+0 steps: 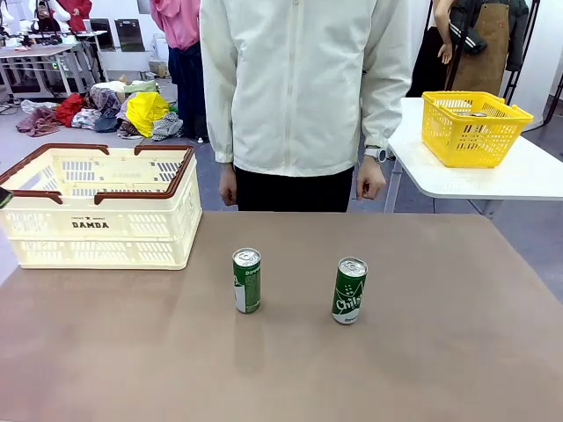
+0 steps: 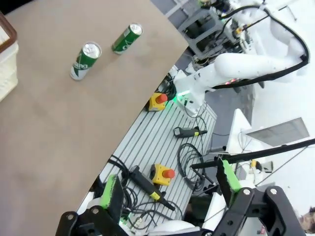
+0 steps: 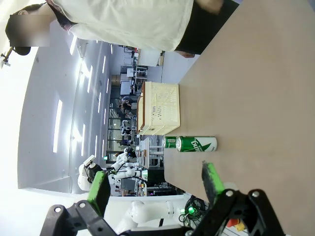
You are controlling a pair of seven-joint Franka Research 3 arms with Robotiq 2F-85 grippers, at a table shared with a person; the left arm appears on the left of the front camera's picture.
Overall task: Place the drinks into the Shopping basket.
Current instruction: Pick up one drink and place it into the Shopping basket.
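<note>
Front view: where are the drinks? (A)

Two green cans, upright mid-table: left can and right can, well apart, nothing touching them. (B)

Basket? (A)

Shopping basket sits far left on the table. Handles look folded onto the rim, top open. Neither can is in it, so I'd say the task hasn't started. (B)

Why that layout? (A)

My guess: the gap between the cans gives fingers room round each one, and the open top allows a straight drop-in. Person stands at the far side, not reaching in. (B)

Grippers? (A)

Left gripper: jaws spread wide, empty, off the table's near edge above cables. Right gripper: also spread and empty, looking along the table toward the cans. The left is moving, the right is still. (B)

Anything unclear? (A)

The basket's left end is cut off by the frame and its floor is hidden behind the near wall, so I can't say if it's empty. In the right wrist view one can mostly hides the other. Yellow basket on the far-right side table: contents too small to tell. (B)
</note>
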